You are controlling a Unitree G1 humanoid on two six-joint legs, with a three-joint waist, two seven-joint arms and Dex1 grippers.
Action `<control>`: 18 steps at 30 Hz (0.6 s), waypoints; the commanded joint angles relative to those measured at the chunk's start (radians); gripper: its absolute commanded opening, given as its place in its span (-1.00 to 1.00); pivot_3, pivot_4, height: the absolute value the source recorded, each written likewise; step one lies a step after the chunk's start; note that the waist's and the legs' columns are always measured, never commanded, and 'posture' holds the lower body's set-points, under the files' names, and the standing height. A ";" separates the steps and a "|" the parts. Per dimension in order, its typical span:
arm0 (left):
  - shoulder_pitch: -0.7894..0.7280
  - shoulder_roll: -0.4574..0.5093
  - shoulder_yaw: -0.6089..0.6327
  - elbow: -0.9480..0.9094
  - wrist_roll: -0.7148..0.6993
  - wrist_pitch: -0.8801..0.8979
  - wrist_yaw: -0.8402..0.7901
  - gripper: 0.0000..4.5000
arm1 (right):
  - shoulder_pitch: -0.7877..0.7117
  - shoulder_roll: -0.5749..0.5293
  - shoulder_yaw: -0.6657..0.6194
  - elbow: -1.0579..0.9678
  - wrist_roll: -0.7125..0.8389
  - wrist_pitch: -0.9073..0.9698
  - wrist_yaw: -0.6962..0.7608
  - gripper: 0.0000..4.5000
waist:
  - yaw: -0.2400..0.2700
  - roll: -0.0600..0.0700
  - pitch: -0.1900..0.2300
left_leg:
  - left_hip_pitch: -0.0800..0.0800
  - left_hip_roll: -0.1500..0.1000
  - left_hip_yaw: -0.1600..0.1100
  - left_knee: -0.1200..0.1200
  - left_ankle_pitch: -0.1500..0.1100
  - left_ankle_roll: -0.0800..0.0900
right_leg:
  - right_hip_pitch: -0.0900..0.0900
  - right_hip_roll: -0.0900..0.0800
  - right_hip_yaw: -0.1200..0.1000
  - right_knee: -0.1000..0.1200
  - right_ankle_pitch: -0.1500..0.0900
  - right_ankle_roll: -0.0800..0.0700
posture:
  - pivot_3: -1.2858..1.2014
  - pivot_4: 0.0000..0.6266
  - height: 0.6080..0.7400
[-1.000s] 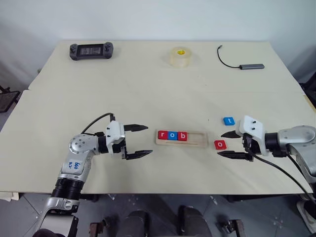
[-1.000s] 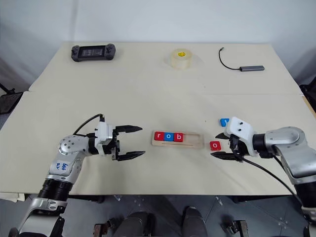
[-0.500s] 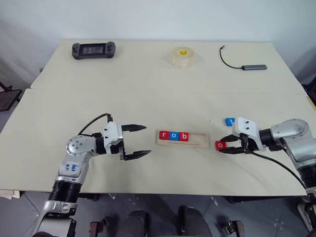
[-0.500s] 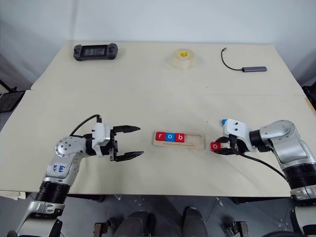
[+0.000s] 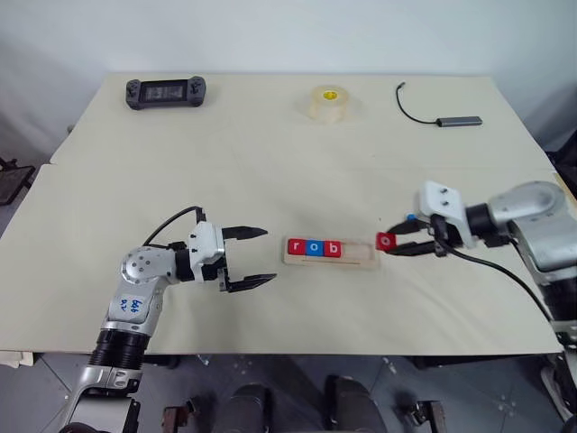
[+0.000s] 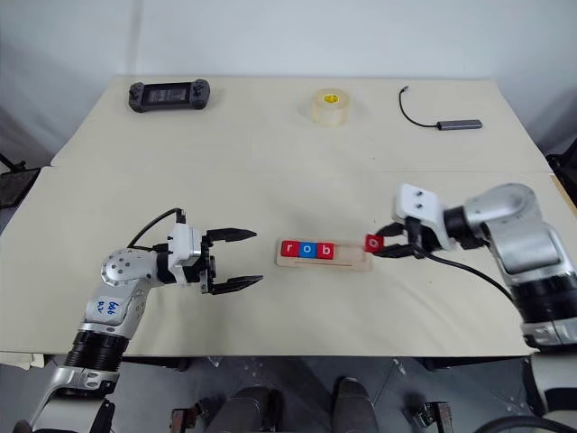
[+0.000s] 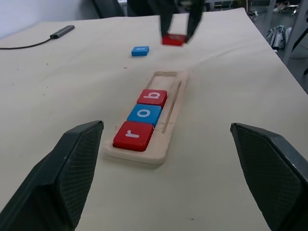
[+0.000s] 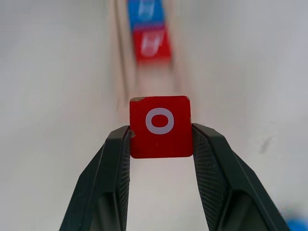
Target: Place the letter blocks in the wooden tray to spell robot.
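- We see the right tool (image 5: pixel 393 244) pinching the red "o" block (image 8: pixel 160 126) between its two black fingers (image 8: pixel 113 169), the letter facing up toward the wrist camera.
- That block hangs clear of the tabletop (image 5: pixel 270 153), just off the right end of the wooden tray (image 5: pixel 358 258).
- Our right arm reaches in from the right edge of the tabletop, forearm bent inward, the tool angled down and toward the tray.
- In the tray sit three blocks in a row: the red "r" block (image 5: pixel 296 246), the blue "o" block (image 5: pixel 314 246) and the red "b" block (image 5: pixel 332 247), filling the left part of the slot; the right part of the slot is bare wood.
- The blue "t" block (image 7: pixel 140 50) lies flat on the tabletop beyond the tray's right end, near the right tool and apart from the tray.
- Our left tool (image 5: pixel 256 256) hovers level over the tabletop near the front edge, pointing at the tray's left end with a gap between them, its fingers spread wide and nothing between them.
- Along the far edge we spot a black game controller (image 5: pixel 166 91), a roll of clear tape (image 5: pixel 330 103) and a grey hub on a black cable (image 5: pixel 459 120).
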 commanded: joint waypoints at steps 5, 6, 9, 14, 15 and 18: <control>0.001 -0.001 0.007 -0.044 -0.017 -0.003 0.009 1.00 | -0.061 0.087 0.092 0.051 -0.086 -0.017 -0.050 -0.36 | 0.007 0.000 0.000 | -0.001 -0.003 -0.001 0.000 0.000 0.000 | 0.000 -0.002 -0.001 0.000 0.000 0.000 | 0.03 -0.52 1.00; 0.002 -0.001 0.006 -0.046 -0.016 -0.004 0.011 1.00 | -0.065 0.096 0.101 0.070 -0.097 -0.029 -0.055 -0.36 | 0.006 0.000 0.000 | -0.001 -0.003 -0.001 0.000 0.000 0.000 | 0.000 -0.002 -0.001 0.000 0.000 0.000 | 0.03 -0.52 1.00; 0.010 -0.002 0.007 -0.057 -0.016 -0.002 0.018 1.00 | -0.071 0.116 0.115 0.095 -0.115 -0.038 -0.057 -0.36 | 0.002 0.000 0.000 | -0.001 -0.003 -0.001 0.000 0.000 0.000 | 0.000 -0.002 -0.001 0.001 0.000 0.000 | 0.03 -0.52 1.00; 0.022 0.000 0.012 -0.067 -0.017 -0.003 0.031 1.00 | -0.072 0.115 0.109 0.107 -0.128 -0.044 -0.043 -0.36 | -0.001 0.000 0.000 | -0.001 -0.002 -0.001 0.000 0.000 0.000 | -0.001 -0.001 -0.002 0.001 0.000 0.000 | 0.03 -0.52 1.00; 0.024 0.001 0.012 -0.068 -0.017 -0.003 0.032 1.00 | -0.073 0.115 0.108 0.109 -0.129 -0.044 -0.042 -0.36 | -0.001 0.000 0.000 | -0.001 -0.002 -0.001 0.000 0.000 0.000 | -0.001 -0.001 -0.002 0.001 0.000 0.000 | 0.03 -0.52 1.00; 0.026 0.000 0.011 -0.071 -0.018 -0.003 0.037 1.00 | -0.071 0.119 0.105 0.101 -0.120 -0.025 -0.038 -0.36 | -0.001 0.000 0.000 | -0.001 -0.002 -0.001 0.000 0.000 0.000 | -0.001 -0.001 -0.002 0.001 0.000 0.000 | 0.03 -0.52 1.00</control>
